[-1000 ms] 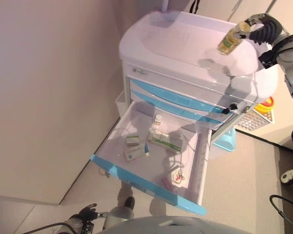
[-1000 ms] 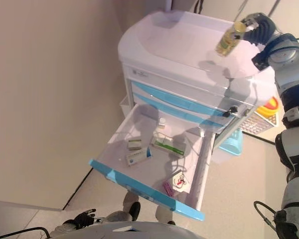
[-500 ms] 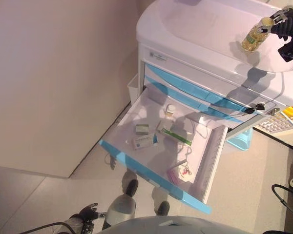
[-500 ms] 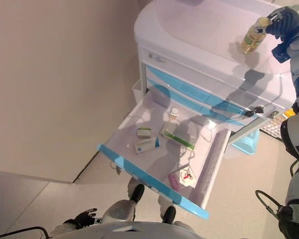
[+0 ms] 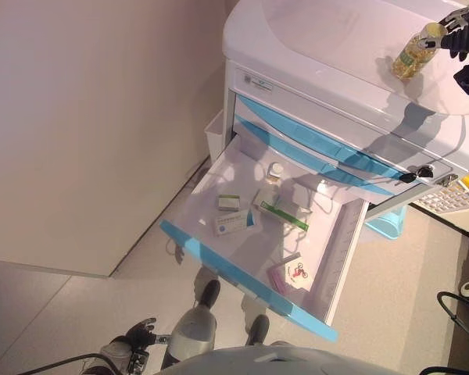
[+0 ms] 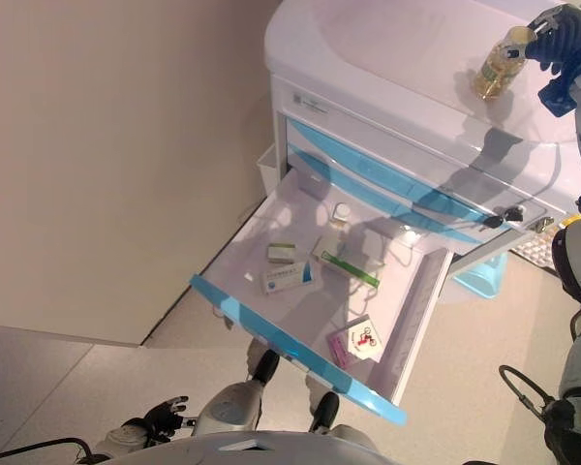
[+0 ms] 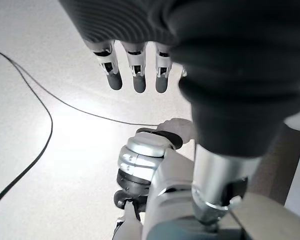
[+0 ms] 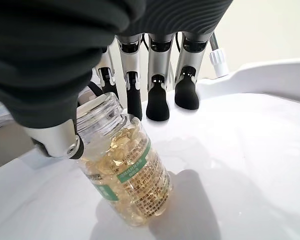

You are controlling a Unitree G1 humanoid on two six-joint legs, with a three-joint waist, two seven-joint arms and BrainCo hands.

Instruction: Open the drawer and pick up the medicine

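Between the earlier frames and this one the camera swung, so the whole scene slid across the view; against the cart top, though, the bottle had come lower and sat close above its own shadow at about 2 o'clock of the white surface.

Largest was the medical cart [image 5: 328, 47], white with blue-fronted drawers. Its pulled-out drawer [image 5: 242, 269] stood fully open toward 6 o'clock, holding a small vial [image 5: 275, 170] at its 12 o'clock, a green-striked carton [image 5: 280, 212] near the middle, a blue-ended box [image 5: 233, 224] and a little green box [image 5: 228, 202] at 9 o'clock, and a pink-and-white packet [image 5: 291, 275] at 5 o'clock.

The right hand [image 8: 65, 135] pinched the capsule bottle [image 8: 127, 172] by its clear cap between thumb and fingers; the bottle hung tilted, its base at or just above the cart top, contact unclear. The left hand [image 7: 135, 75] hung low by the floor, fingers relaxed and holding nothing.

To my judgement the pick was done and the bottle was being set down. Doing that well would call for tipping it upright first, lowering until the base sat flat, then loosening the pinch slowly so it did not topple or roll off the curved top.
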